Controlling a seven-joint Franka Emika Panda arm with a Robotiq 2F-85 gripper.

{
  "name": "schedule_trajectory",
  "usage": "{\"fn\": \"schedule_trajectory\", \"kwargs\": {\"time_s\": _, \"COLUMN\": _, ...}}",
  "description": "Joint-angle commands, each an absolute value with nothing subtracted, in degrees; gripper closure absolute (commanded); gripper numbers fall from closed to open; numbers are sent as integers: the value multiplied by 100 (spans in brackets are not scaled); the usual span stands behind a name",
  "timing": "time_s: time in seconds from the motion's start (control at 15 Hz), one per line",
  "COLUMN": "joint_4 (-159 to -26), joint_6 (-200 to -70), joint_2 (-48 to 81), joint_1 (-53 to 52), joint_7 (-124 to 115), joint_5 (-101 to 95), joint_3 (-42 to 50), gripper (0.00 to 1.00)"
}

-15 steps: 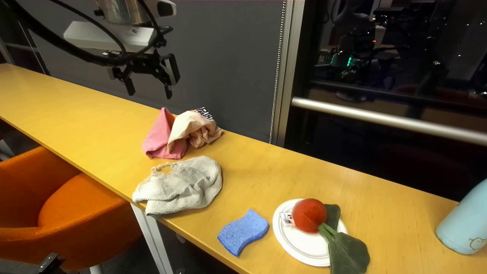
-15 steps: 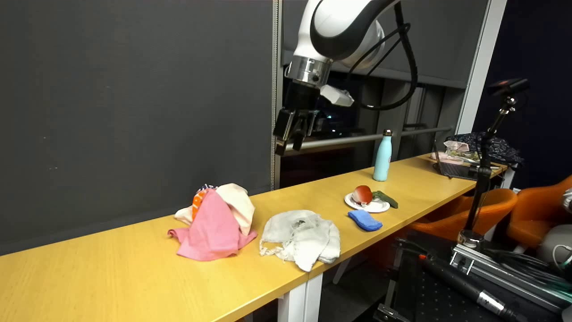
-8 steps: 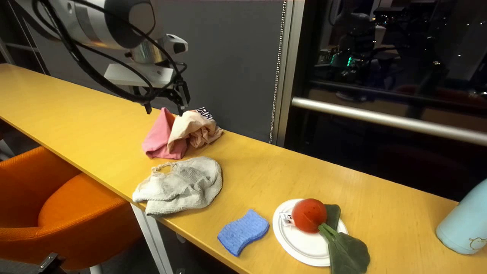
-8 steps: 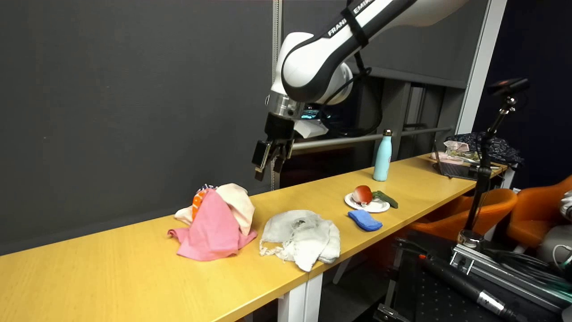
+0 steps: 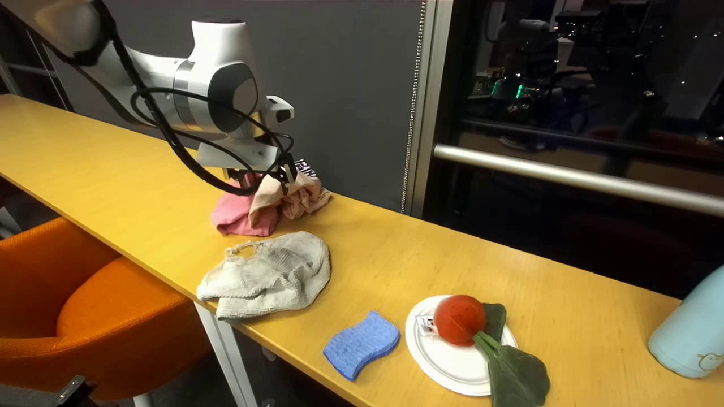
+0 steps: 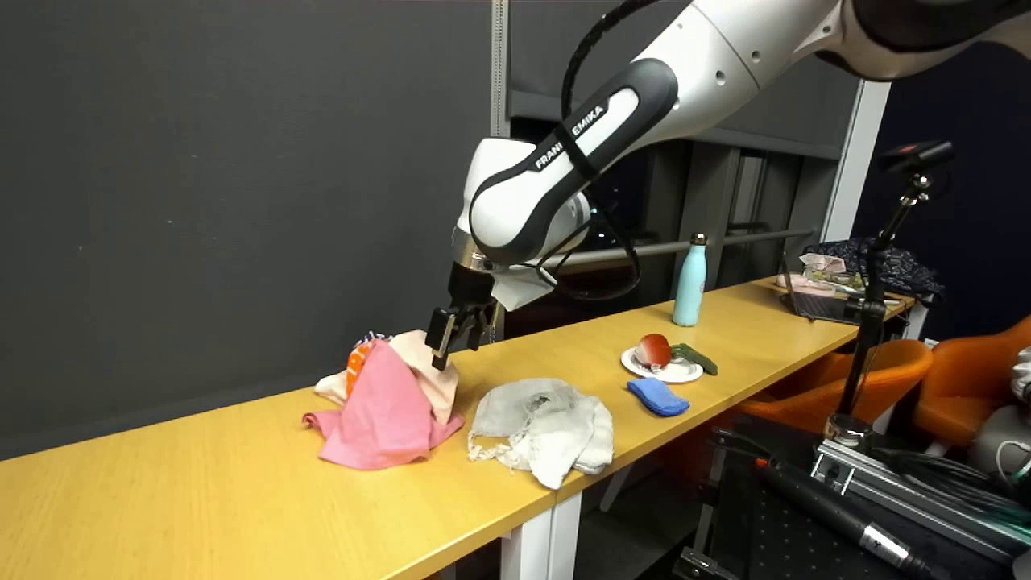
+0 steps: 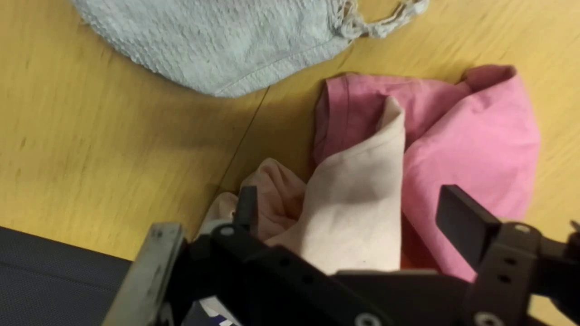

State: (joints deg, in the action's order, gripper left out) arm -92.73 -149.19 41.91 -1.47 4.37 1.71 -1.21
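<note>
A dark grey blind (image 6: 242,201) fills the upper left of an exterior view; in front of it a long yellow table (image 6: 201,499) runs from the lower left toward the right edge. The white-and-black robot arm (image 6: 693,89) reaches in from the upper right of that frame and bends downward near its centre. An orange chair (image 5: 96,316) occupies the lower left in an exterior view.

A crumpled grey-white cloth (image 5: 271,277) lies at the table's edge; it takes up the top of the wrist view. Below it there, right of centre, a pink cloth (image 7: 480,149) is heaped against a cream cloth (image 7: 362,194), whose tip overlaps the pink at mid-frame.

The gripper (image 7: 355,208) is right over this pair, its fingers (image 7: 469,222) spread wide. In the wrist view the cream fold shows between them, the finger on the right stands before the pink cloth, and the one on the left before the cream cloth's crumpled part; whether the tips touch fabric cannot be told.

A pale blue bottle (image 6: 690,286) stands upright right of centre in an exterior view. Near it, a white plate (image 5: 452,367) bears a green leaf (image 5: 517,373) and a red round thing (image 5: 460,320), with a blue sponge (image 5: 362,343) just beside.
</note>
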Motion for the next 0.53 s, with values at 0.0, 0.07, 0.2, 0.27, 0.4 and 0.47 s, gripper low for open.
{"fn": "schedule_trajectory", "kwargs": {"time_s": 0.0, "joint_4": -8543, "joint_6": -15371, "joint_2": 4831, "joint_1": -346, "joint_7": -11, "joint_5": 19, "joint_3": 23, "gripper": 0}}
{"fn": "schedule_trajectory", "kwargs": {"time_s": 0.07, "joint_4": -8414, "joint_6": -15428, "joint_2": 4971, "joint_1": -380, "joint_7": -86, "joint_5": 4, "joint_3": 46, "gripper": 0}}
{"fn": "schedule_trajectory", "kwargs": {"time_s": 0.2, "joint_4": -8217, "joint_6": -15447, "joint_2": 5178, "joint_1": -439, "joint_7": -202, "joint_5": -3, "joint_3": 72, "gripper": 0}}
{"fn": "schedule_trajectory", "kwargs": {"time_s": 0.27, "joint_4": -8135, "joint_6": -15455, "joint_2": 5257, "joint_1": -468, "joint_7": -239, "joint_5": -14, "joint_3": 91, "gripper": 1}}
{"fn": "schedule_trajectory", "kwargs": {"time_s": 0.4, "joint_4": -8051, "joint_6": -15405, "joint_2": 5293, "joint_1": -497, "joint_7": -298, "joint_5": -12, "joint_3": 78, "gripper": 26}}
{"fn": "schedule_trajectory", "kwargs": {"time_s": 0.47, "joint_4": -8037, "joint_6": -15415, "joint_2": 5293, "joint_1": -527, "joint_7": -330, "joint_5": -33, "joint_3": 92, "gripper": 31}}
